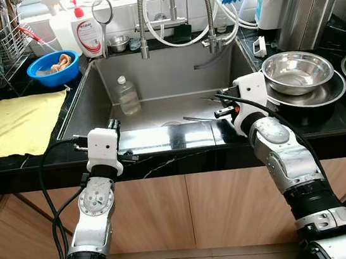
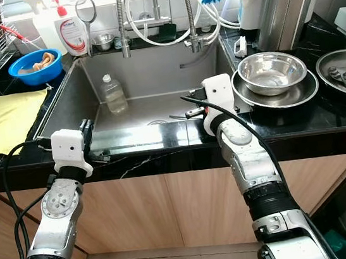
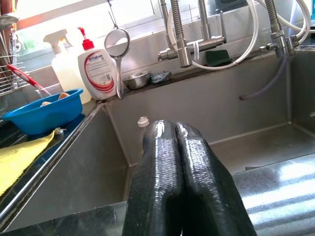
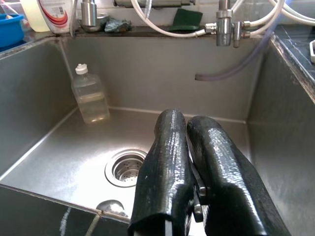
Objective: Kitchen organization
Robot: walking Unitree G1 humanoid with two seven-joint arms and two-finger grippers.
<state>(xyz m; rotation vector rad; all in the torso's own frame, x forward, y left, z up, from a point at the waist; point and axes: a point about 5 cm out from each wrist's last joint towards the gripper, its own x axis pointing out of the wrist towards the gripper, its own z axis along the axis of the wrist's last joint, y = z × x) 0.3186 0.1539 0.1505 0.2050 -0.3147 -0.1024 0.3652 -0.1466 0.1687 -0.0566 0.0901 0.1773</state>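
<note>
Standing upright in the sink (image 1: 92,95), near its back left corner: a clear plastic bottle (image 1: 128,96) with a white cap, close to the left wall and well apart from both grippers. Near the sink's middle, a round drain strainer (image 4: 125,166). At the sink's front edge, left side: left gripper (image 3: 178,135), fingers pressed together, holding nothing, pointing over the basin with the bottle ahead and slightly right of it. At the front right corner of the sink: right gripper (image 4: 189,125), fingers likewise closed against each other and empty, bottle off toward the far left of the basin. On the counter (image 1: 11,162) right of the sink, a steel bowl (image 1: 297,72) nested on a steel plate. On the counter left of the sink, a yellow cloth (image 1: 13,125), a blue bowl (image 1: 54,68) behind it, a soap bottle (image 1: 88,35) at the back left corner of the sink.
</note>
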